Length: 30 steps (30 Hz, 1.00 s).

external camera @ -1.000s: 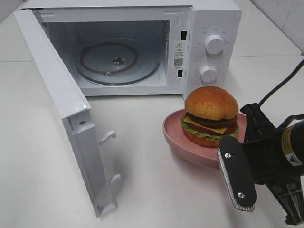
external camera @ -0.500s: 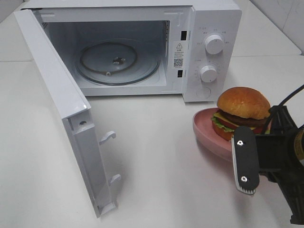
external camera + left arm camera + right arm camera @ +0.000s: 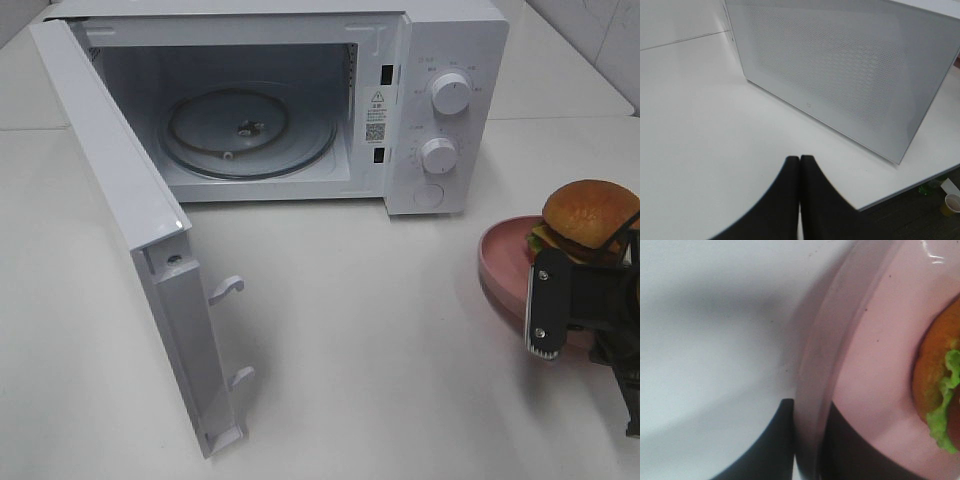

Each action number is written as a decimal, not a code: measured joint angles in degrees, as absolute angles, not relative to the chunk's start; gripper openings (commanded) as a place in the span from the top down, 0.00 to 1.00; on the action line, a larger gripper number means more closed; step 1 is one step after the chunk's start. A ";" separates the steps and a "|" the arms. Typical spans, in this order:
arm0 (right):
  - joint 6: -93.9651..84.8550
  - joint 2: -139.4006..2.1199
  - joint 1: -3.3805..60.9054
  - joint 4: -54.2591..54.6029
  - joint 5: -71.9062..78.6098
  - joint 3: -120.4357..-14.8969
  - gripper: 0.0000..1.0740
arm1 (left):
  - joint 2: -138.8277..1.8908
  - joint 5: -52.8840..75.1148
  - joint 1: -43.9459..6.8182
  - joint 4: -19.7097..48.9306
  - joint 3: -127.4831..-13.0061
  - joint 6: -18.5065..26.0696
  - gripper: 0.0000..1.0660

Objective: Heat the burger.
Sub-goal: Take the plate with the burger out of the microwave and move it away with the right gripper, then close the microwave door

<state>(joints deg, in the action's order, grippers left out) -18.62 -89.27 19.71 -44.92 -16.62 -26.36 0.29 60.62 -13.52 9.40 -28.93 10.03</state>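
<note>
1. Rightward since the earlier frame: the pink plate [image 3: 500, 262] with the burger [image 3: 590, 218] now sits near the desk's [image 3: 380, 340] right edge, far from the open microwave [image 3: 300, 100]. The burger stands upright, bun up, round, with no clear long axis.
2. Left wrist: the left end effector [image 3: 799, 165] is pressed closed, empty.
3. Right wrist: the right end effector [image 3: 807, 412] pinches the plate rim narrowly; a tilt could slide the burger off.

A glossy-bunned burger [image 3: 588, 212] sits on a smooth pink plate [image 3: 500, 265], near a white glossy-cased microwave [image 3: 440, 60] with a clear glass turntable [image 3: 250, 130], on a matt white table [image 3: 380, 350].
</note>
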 measured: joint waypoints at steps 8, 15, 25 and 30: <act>-14.44 -95.74 16.16 -46.41 -16.16 -31.74 1.00 | 0.29 60.62 -13.52 9.40 -28.93 10.03 1.00; -10.60 -98.49 15.07 -46.29 -17.70 -33.63 0.87 | 0.29 60.62 -13.52 9.40 -28.93 10.03 1.00; -4.76 -98.43 15.07 -43.37 -17.70 -33.63 0.51 | 0.29 60.62 -13.52 9.40 -28.93 10.03 1.00; 3.09 -93.51 15.07 -40.85 -17.65 -33.58 0.45 | 0.29 60.62 -13.52 9.40 -28.93 10.03 1.00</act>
